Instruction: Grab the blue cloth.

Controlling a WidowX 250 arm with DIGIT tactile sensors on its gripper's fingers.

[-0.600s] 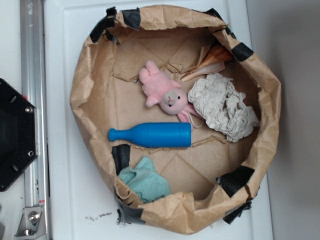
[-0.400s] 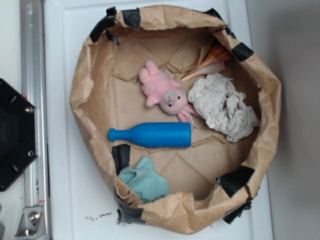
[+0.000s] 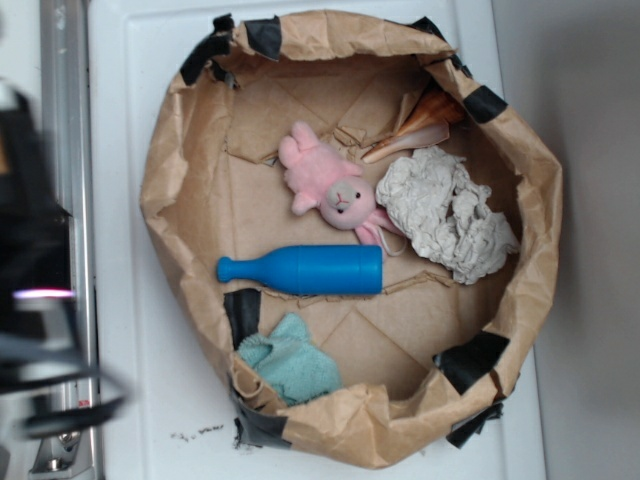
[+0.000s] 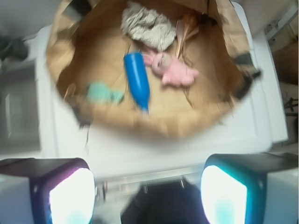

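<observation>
This looks like a robot lab bench. A white tabletop [image 3: 130, 250] fills most of the frame, with a metal rail [image 3: 62, 120] running down the left edge and a blurred dark robot arm [image 3: 35, 300] at lower left. At centre sits a makeshift brown paper bin [image 3: 180, 130] patched with black tape [image 3: 265, 35], holding props: a pink plush bunny [image 3: 325, 185] and a blue bottle [image 3: 310, 270].
</observation>
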